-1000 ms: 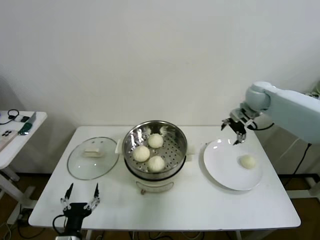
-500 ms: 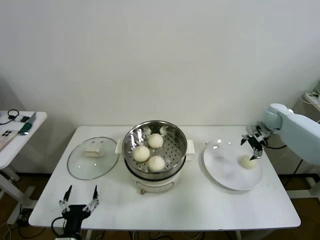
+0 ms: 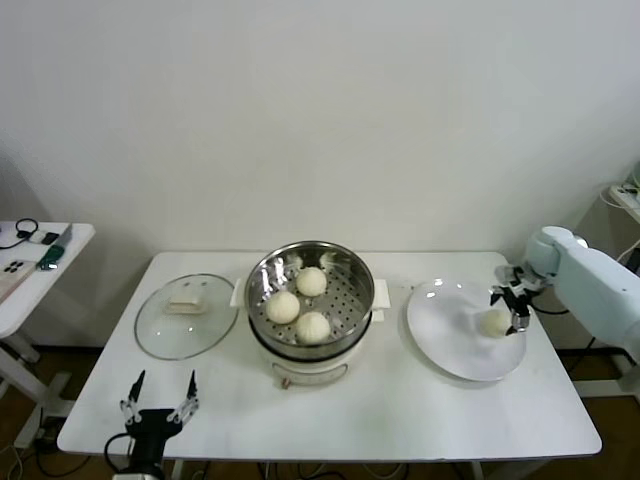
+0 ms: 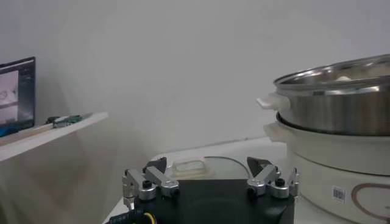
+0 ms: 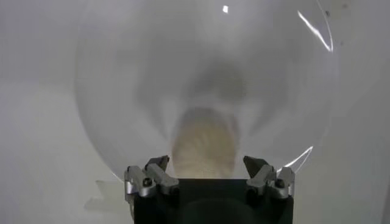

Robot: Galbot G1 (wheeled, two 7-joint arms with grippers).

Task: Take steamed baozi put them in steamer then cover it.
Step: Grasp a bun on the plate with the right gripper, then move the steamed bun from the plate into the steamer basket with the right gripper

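The steamer (image 3: 335, 262) is a shiny steel basket on a white pot base at the table's middle. It holds three baozi (image 3: 312, 326). A fourth baozi (image 3: 494, 322) lies on the white plate (image 3: 445, 330) at the right. My right gripper (image 3: 508, 306) is open and low over this baozi at the plate's right side. In the right wrist view the baozi (image 5: 203, 143) sits between the spread fingertips of the gripper (image 5: 206, 165). My left gripper (image 3: 160, 389) is open and parked at the table's front left corner. The steamer's side shows in the left wrist view (image 4: 341, 106).
The clear glass lid (image 3: 186, 315) with a white handle lies flat left of the steamer; it also shows in the left wrist view (image 4: 194, 168). A side table (image 3: 30, 262) with small items stands at the far left.
My right gripper moved right and down from behind the plate to the baozi on it. The left arm has not moved.
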